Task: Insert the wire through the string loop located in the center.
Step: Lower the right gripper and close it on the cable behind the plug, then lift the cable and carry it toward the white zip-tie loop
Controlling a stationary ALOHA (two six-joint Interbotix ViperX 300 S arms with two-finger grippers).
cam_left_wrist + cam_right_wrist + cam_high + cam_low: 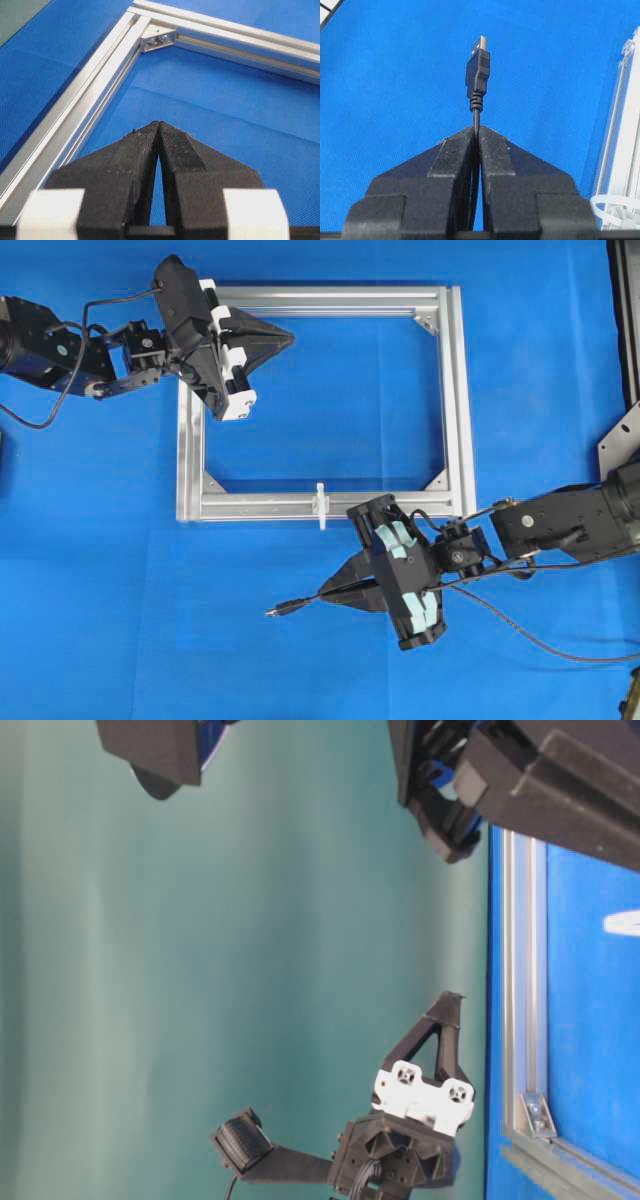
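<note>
The wire is a thin black cable ending in a plug. My right gripper is shut on the wire just behind the plug, which sticks out leftward over the blue mat. In the right wrist view the cable runs between the shut fingertips. The string loop stands white across the frame's near rail, above and just beyond the right gripper; it shows at the lower right edge. My left gripper is shut and empty over the frame's far left corner, with its tips above the mat.
The silver aluminium frame lies flat on the blue mat; its left rail runs beside the left gripper. The wire's slack trails right under the right arm. A metal bracket sits at the right edge.
</note>
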